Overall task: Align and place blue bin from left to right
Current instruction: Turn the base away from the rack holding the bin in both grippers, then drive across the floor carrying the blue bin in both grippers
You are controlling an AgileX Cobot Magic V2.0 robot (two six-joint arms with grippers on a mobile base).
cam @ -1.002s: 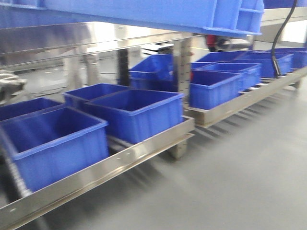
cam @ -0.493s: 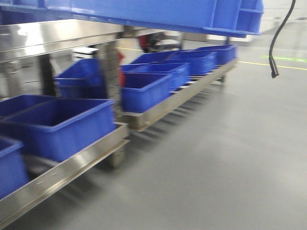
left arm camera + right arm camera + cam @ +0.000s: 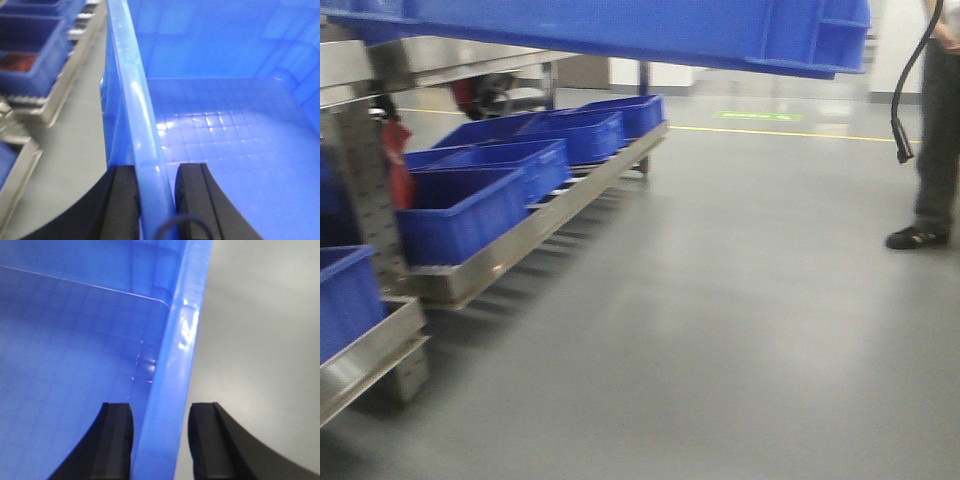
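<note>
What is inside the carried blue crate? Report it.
Nothing shows inside the large bright-blue plastic crate, only its bare gridded floor; the floor strip behind the left end effector is hidden.

Right of the rack [image 3: 480,278] I see open floor [image 3: 720,320]; its tubs [image 3: 460,215] block the left side, the bin [image 3: 620,25] spans above, a person [image 3: 935,130] and hanging cable [image 3: 902,150] stand far right.

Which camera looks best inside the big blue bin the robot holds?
The left wrist view: the blue bin shows its gridded floor and inner walls. The right wrist view shows a blurrier part of the interior; the front view shows only its outer wall from below.
</note>
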